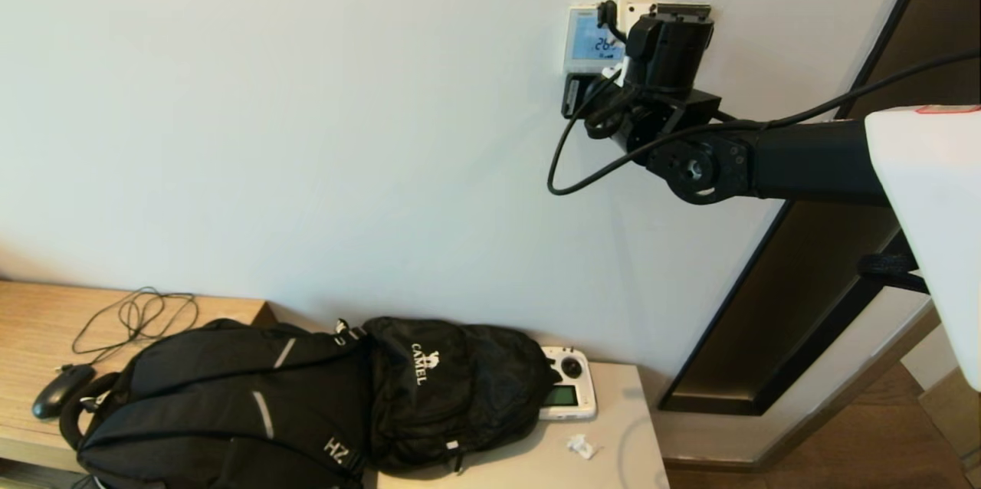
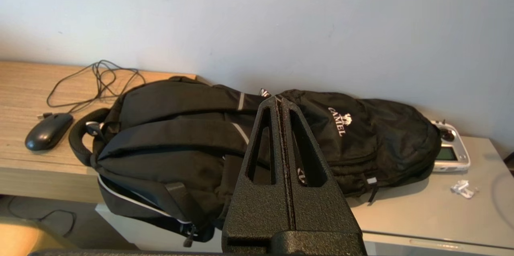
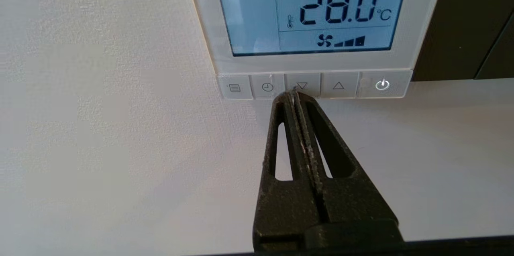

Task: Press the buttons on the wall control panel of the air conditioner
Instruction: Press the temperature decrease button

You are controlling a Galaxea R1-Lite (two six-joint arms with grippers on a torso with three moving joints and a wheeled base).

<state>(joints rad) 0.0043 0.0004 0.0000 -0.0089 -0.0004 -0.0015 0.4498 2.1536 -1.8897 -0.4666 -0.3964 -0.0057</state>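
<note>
The air conditioner's wall control panel (image 3: 313,11) is a white square thermostat; its lit blue screen reads 28.0 °C with a fan symbol. The buttons (image 3: 315,86) run in a row below the screen. My right gripper (image 3: 295,94) is shut and empty. Its tip sits at the lower edge of the down-arrow button (image 3: 302,86), close to the clock button (image 3: 267,86). In the head view the right wrist (image 1: 667,44) covers the right side of the panel (image 1: 586,37). My left gripper (image 2: 278,100) is shut and empty, parked low above a black backpack.
A black backpack (image 1: 306,397), a mouse (image 1: 61,389) with its cable and a white handheld controller (image 1: 569,393) lie on the low desk below. A dark surface (image 3: 466,23) adjoins the panel. A dark door frame (image 1: 805,282) stands at the right.
</note>
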